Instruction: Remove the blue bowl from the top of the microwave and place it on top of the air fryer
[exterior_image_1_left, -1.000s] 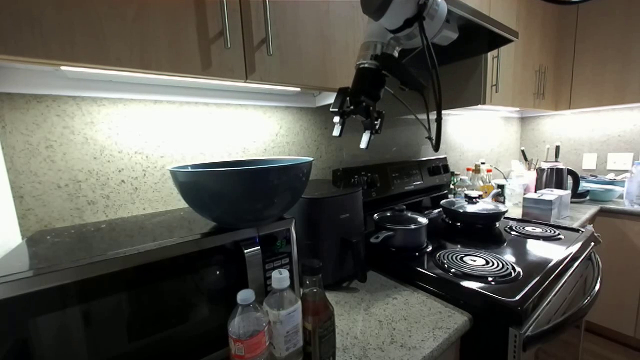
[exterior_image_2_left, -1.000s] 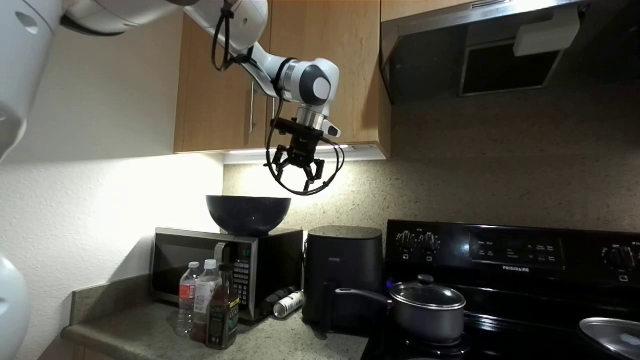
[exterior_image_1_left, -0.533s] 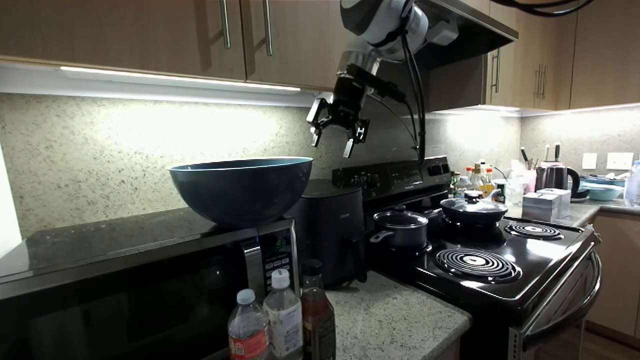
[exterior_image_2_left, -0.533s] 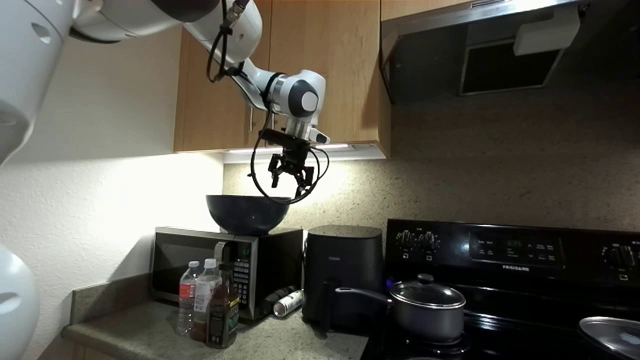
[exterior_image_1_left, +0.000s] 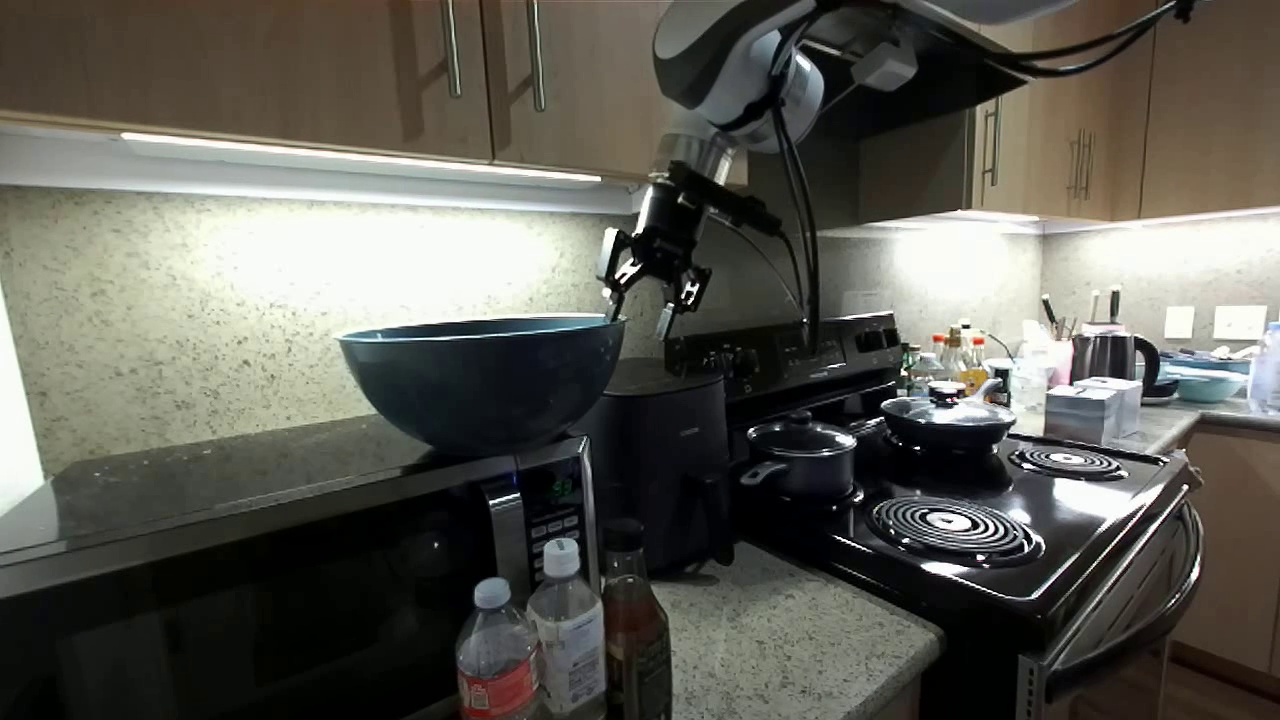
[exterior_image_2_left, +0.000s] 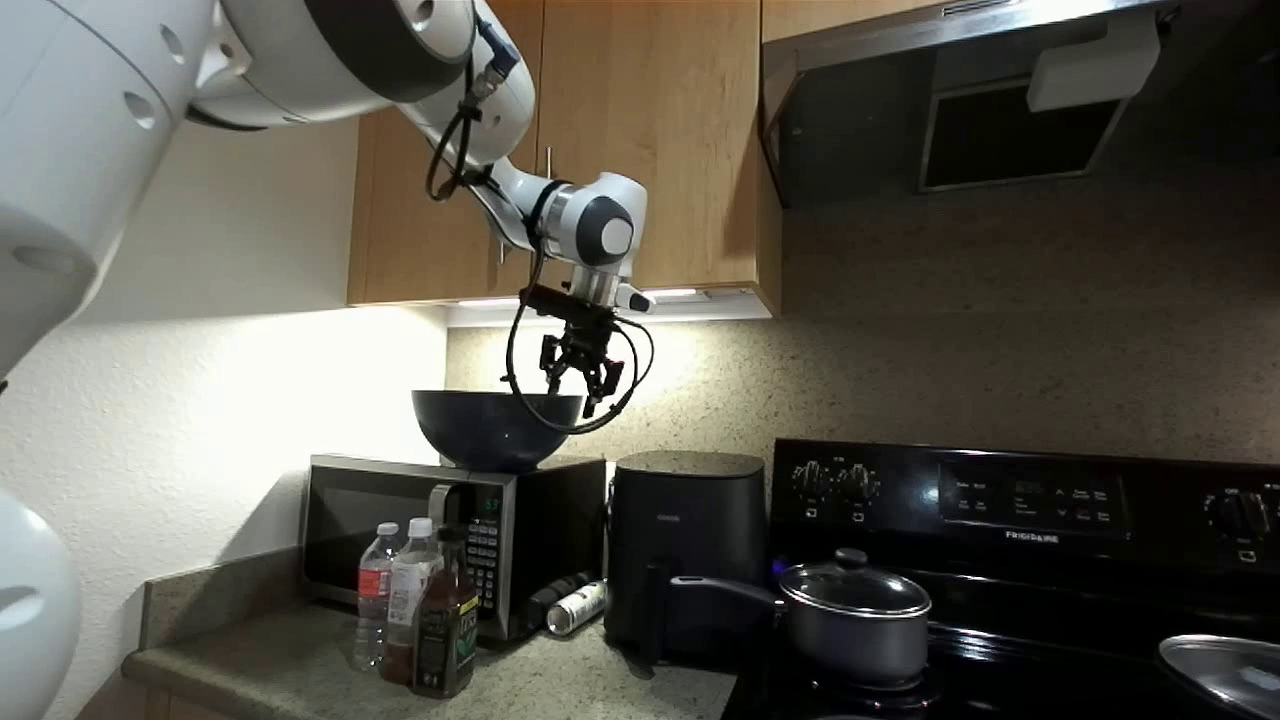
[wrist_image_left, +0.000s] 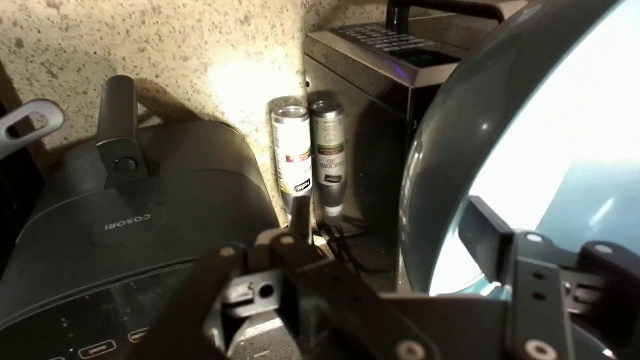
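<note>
The blue bowl (exterior_image_1_left: 480, 385) sits upright on the microwave (exterior_image_1_left: 270, 570), toward the end of its top nearest the air fryer (exterior_image_2_left: 690, 540). The air fryer stands on the bench (exterior_image_1_left: 790, 630) just beside the microwave, a gap between the two; its COSORI lettering reads inverted in the wrist view.

Claw (exterior_image_1_left: 640, 318): released, jaws apart, tilted, at the bowl's rim on the air fryer side. In the wrist view one finger (wrist_image_left: 485, 240) lies over the inner side of the bowl; the opposite finger hangs outside the rim. Whether either touches the rim: cannot tell. The arm (exterior_image_2_left: 600, 215) reaches in from above; a black cable (exterior_image_1_left: 811, 270) hangs beside it.

Gap between microwave and air fryer: a pale can (wrist_image_left: 294, 160) and a grey-green can (wrist_image_left: 328, 135), lying side by side.

In front of the microwave, upright, close group: red-labelled bottle (exterior_image_1_left: 497, 655), white-capped bottle (exterior_image_1_left: 568, 640), dark sauce bottle (exterior_image_1_left: 637, 640).

Beyond the air fryer, the stove (exterior_image_1_left: 1090, 520): lidded saucepan (exterior_image_2_left: 855, 630), its handle pointing toward the air fryer; lidded frying pan (exterior_image_1_left: 948, 430). Farther off: kettle (exterior_image_1_left: 1102, 357). Wooden cabinets (exterior_image_1_left: 590, 90) overhead, light strip (exterior_image_1_left: 360, 157) beneath
</note>
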